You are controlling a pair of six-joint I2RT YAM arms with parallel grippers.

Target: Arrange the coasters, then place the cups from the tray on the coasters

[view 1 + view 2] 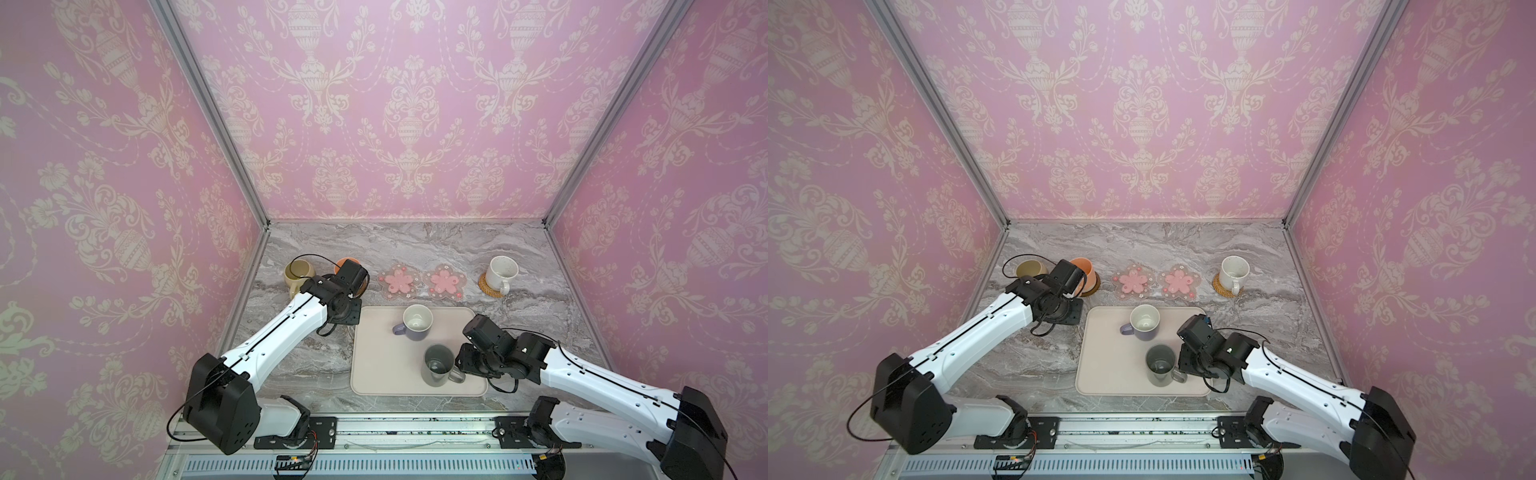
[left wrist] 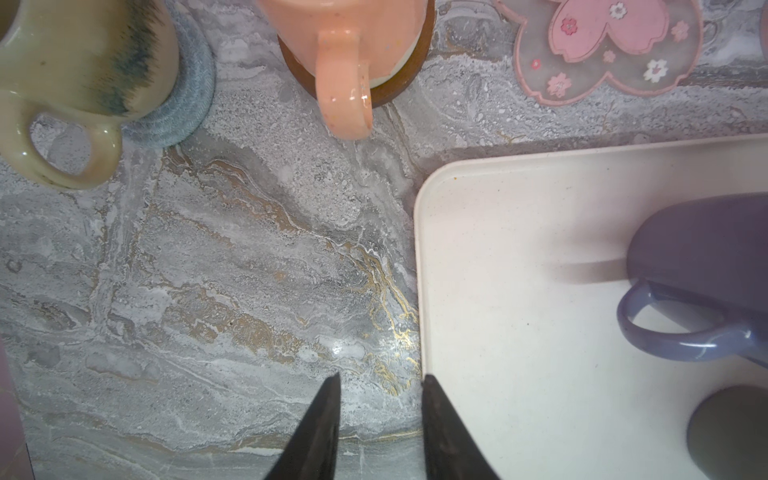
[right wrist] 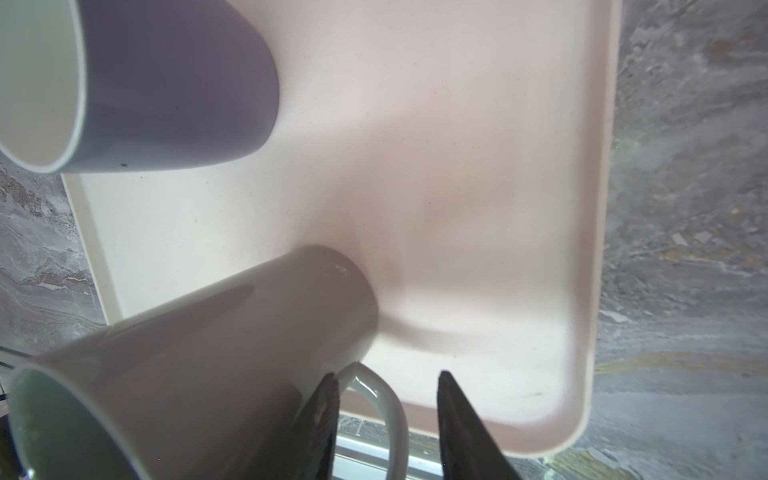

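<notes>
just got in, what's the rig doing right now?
Three mugs sit on coasters: the olive mug, the peach mug and the white speckled mug. The pink flower coasters are bare. The lavender mug and the dark grey mug stand on the tray. The right tool is open astride the dark grey mug's handle, not yet closed. The left tool is open and empty over the table by the tray's corner.

Both arms reach forward, left fingers (image 2: 313, 436) and right fingers (image 3: 465, 432) slightly parted, angled downward.
</notes>
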